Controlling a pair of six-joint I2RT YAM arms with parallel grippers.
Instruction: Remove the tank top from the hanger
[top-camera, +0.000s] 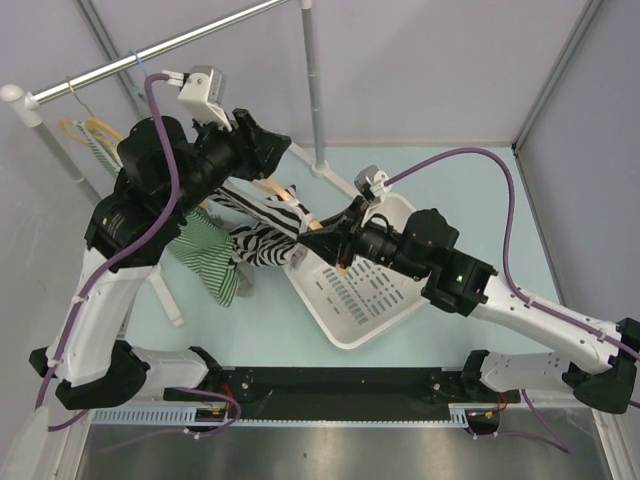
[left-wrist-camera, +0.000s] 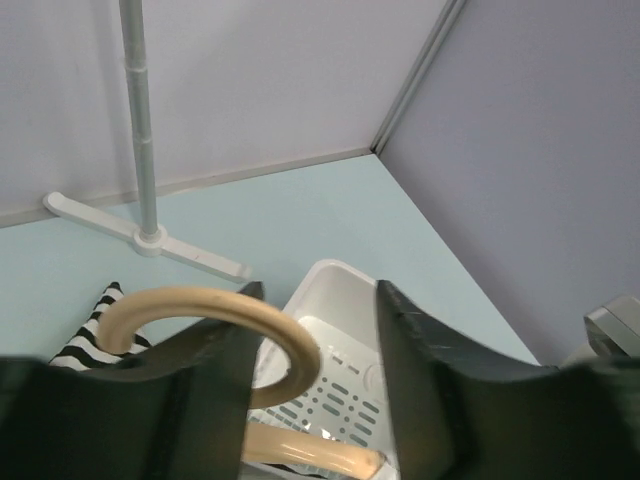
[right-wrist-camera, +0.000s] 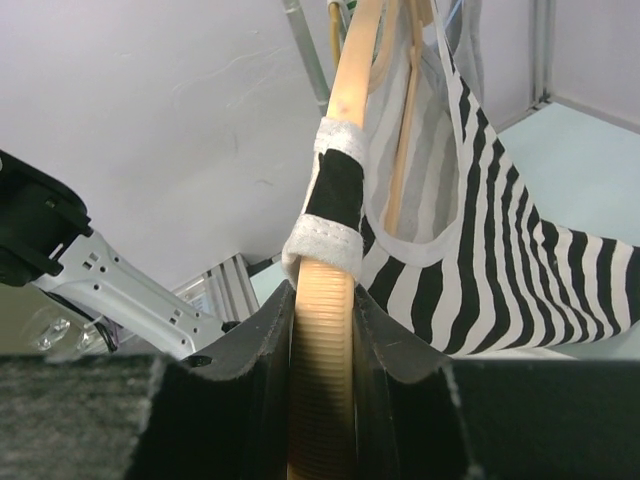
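Surface: pale teal table (top-camera: 440, 190), grey walls (top-camera: 420, 60), white basket (top-camera: 345, 338) set on it.
Left gripper (left-wrist-camera: 318, 300): raised, jaws spread, hanger hook (left-wrist-camera: 215, 305) seemingly looped over one finger.
Right gripper (right-wrist-camera: 323, 300): jaws clamped on wooden hanger (right-wrist-camera: 345, 100).
Striped tank top (right-wrist-camera: 480, 230): strap hung on hanger.

Black-and-white striped tank top (right-wrist-camera: 500, 270), white-edged strap looped over one arm of pale wooden hanger (right-wrist-camera: 322, 300), hanger raised and tilted, fabric hanging beneath.

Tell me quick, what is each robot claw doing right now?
Left gripper: open, pale wooden hanger curving past one finger.
Right gripper: closed on the hanger.
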